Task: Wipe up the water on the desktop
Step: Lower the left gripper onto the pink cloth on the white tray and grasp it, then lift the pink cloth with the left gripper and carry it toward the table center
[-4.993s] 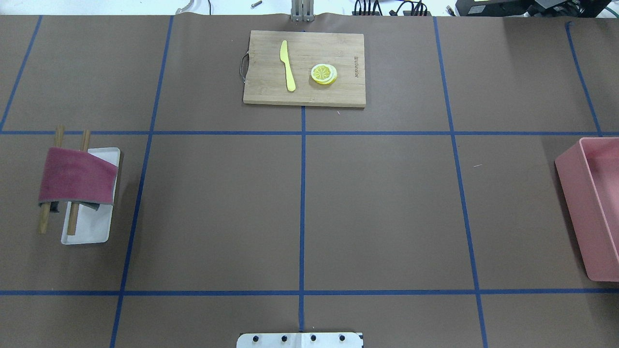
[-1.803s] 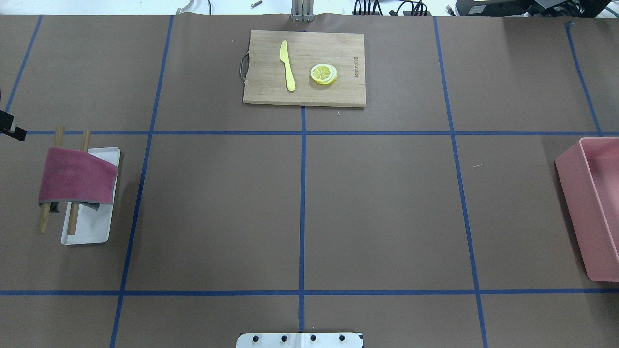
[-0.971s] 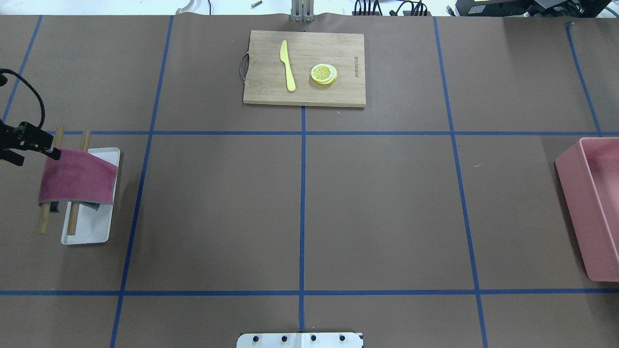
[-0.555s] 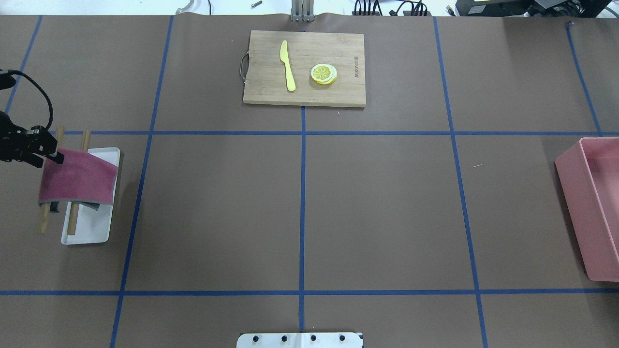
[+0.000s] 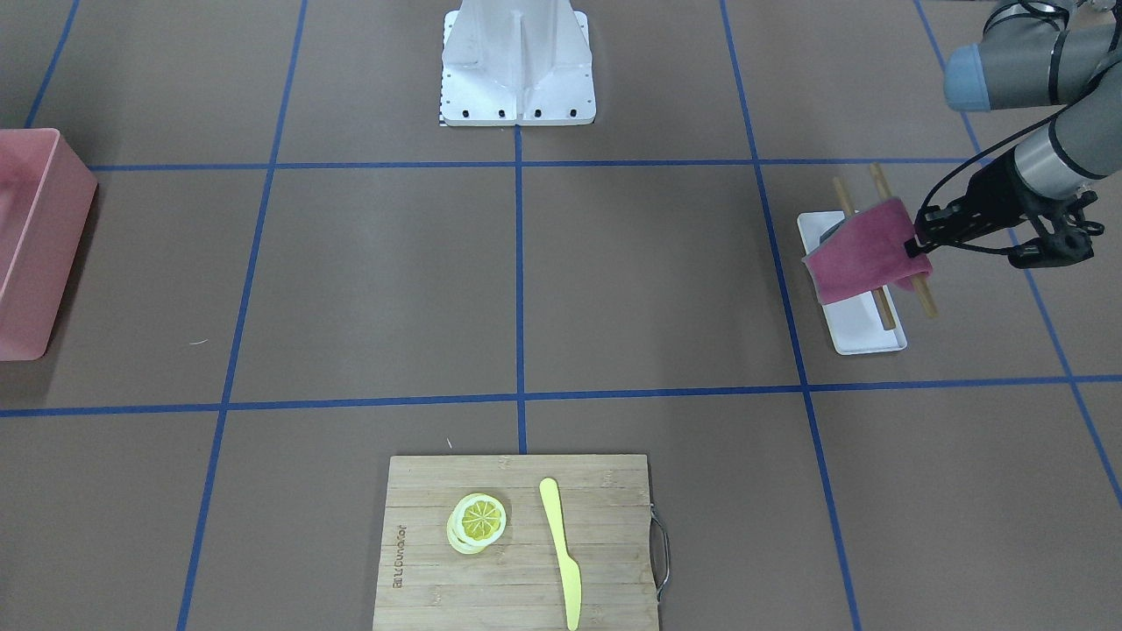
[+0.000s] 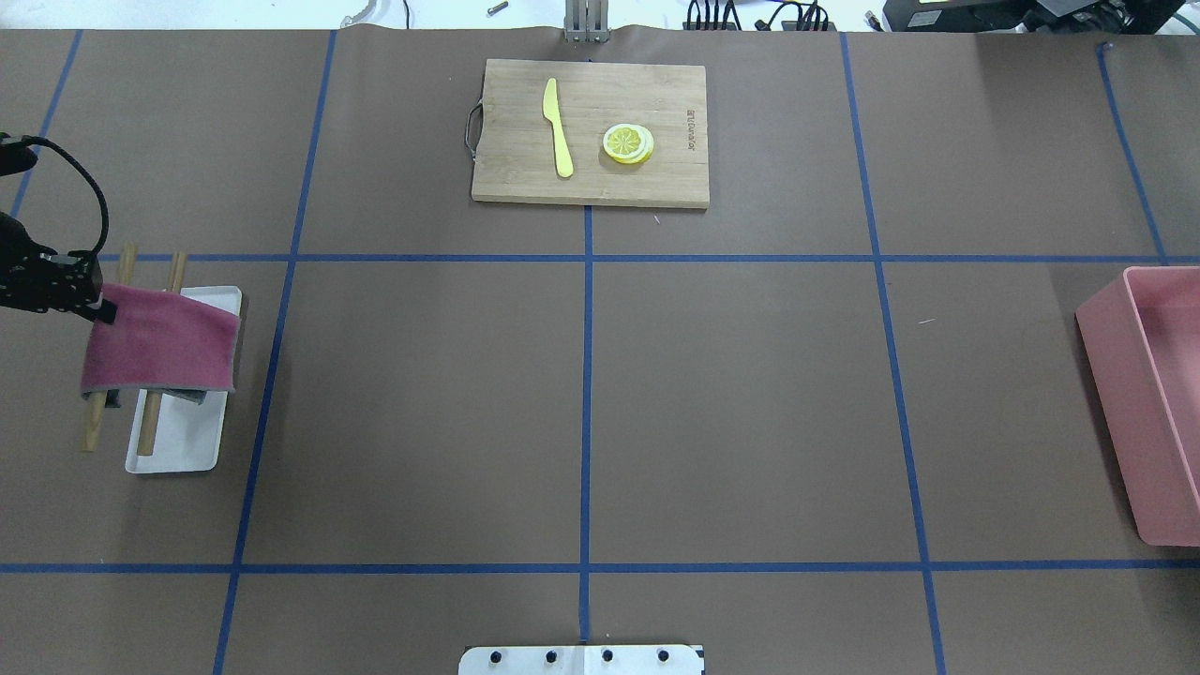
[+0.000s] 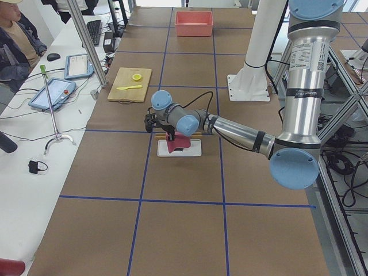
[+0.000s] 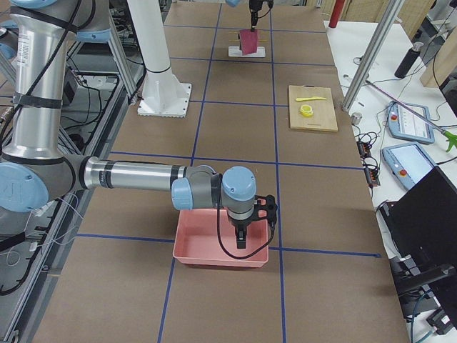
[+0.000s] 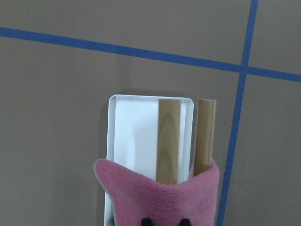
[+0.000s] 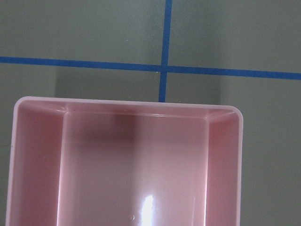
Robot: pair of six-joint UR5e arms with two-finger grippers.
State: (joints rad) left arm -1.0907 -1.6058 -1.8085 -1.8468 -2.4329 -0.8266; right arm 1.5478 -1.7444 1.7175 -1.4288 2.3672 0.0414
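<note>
The desktop (image 6: 422, 403) is brown with blue tape lines; I see no water on it. A magenta cloth (image 6: 159, 342) hangs over two wooden rods (image 6: 145, 431) above a white tray (image 6: 178, 450) at the left. My left gripper (image 6: 94, 305) is shut on the cloth's far left corner; it also shows in the front view (image 5: 920, 241). The left wrist view shows the cloth (image 9: 160, 200) right at the fingertips, with the tray (image 9: 131, 127) beyond. My right gripper (image 8: 239, 239) hangs over the pink bin (image 8: 214, 254); I cannot tell whether it is open.
A bamboo cutting board (image 6: 591, 131) at the far middle holds a yellow knife (image 6: 558, 127) and lemon slices (image 6: 627, 143). The pink bin (image 6: 1153, 394) stands at the right edge. The robot base plate (image 6: 581, 659) is at the near edge.
My left arm came in from the left edge and closed on the cloth's corner. The cloth, rods and tray have shifted slightly to the right.
</note>
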